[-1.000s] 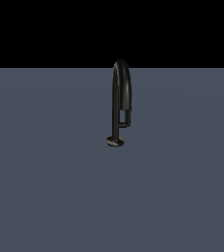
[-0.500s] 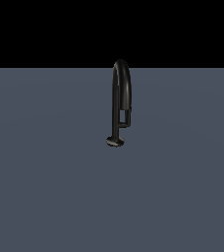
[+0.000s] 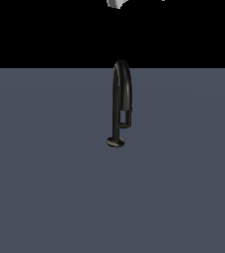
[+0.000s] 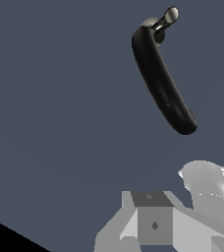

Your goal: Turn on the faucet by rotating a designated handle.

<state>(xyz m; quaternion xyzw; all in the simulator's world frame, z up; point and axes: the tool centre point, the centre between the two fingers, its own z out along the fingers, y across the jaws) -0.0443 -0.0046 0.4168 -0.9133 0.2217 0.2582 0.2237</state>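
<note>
Glossy black and hard-looking, the faucet (image 3: 120,94) stood upright on the flat grey floor (image 3: 45,188) near the middle of the exterior view, an arched pipe on a small round base, and we judged it rigid, fixed and slick. We would take the handle (image 3: 126,118), the thin bar beside the pipe's lower end, near its free tip. Our gripper (image 3: 115,4) sat well above; whether it was open we could not tell.
</note>
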